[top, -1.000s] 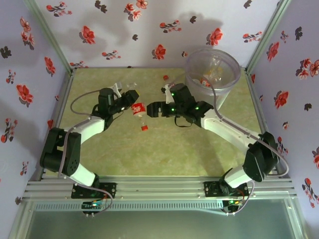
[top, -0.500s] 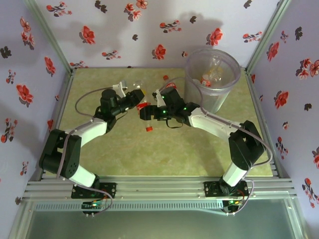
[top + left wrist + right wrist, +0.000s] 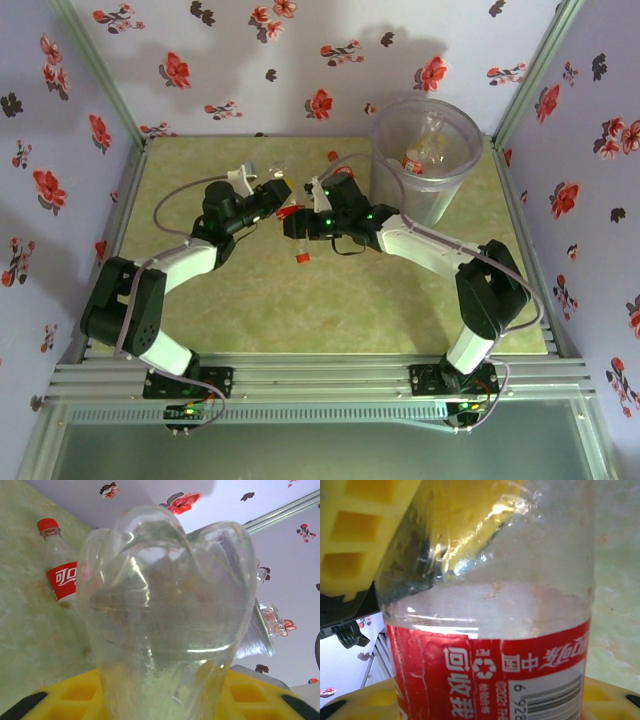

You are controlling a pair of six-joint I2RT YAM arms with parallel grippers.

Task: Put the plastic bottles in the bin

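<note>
The base of a clear red-labelled bottle (image 3: 165, 605) is clamped in the left end effector (image 3: 272, 193), closed on it above the far middle of the table (image 3: 250, 310), its label is flanked by the right end effector (image 3: 297, 222), which is closed on it, and the bin (image 3: 440, 195) is stood at the far right.

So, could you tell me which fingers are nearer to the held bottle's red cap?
Right. The right fingers straddle the red-labelled bottle at its label, partway toward the red cap; the left fingers grip its base, the end farthest from the cap.
</note>
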